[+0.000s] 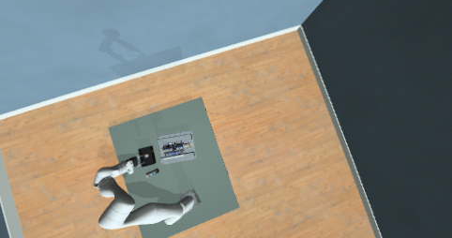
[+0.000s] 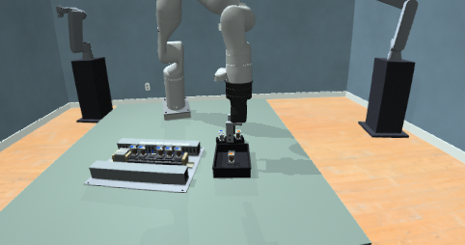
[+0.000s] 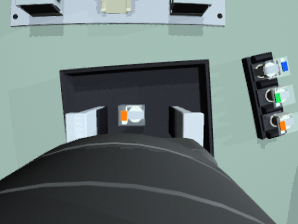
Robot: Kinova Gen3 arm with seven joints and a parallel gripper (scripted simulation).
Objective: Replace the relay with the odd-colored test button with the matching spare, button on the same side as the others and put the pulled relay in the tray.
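A clear relay with an orange button stands in the black tray. My gripper is open and empty; its fingers are above the tray, one to each side of that relay in the wrist view. In the exterior view, the row of relays on the grey panel shows blue buttons, with a gap between the second and third from the left. A black holder carries spares with a blue button, a green button and an orange button.
Two grey wiring ducts flank the relay row, in front and behind. The panel lies beside the tray, left of it in the exterior view. The spare holder is close behind the tray there. Two other arms on dark pedestals stand off the mat.
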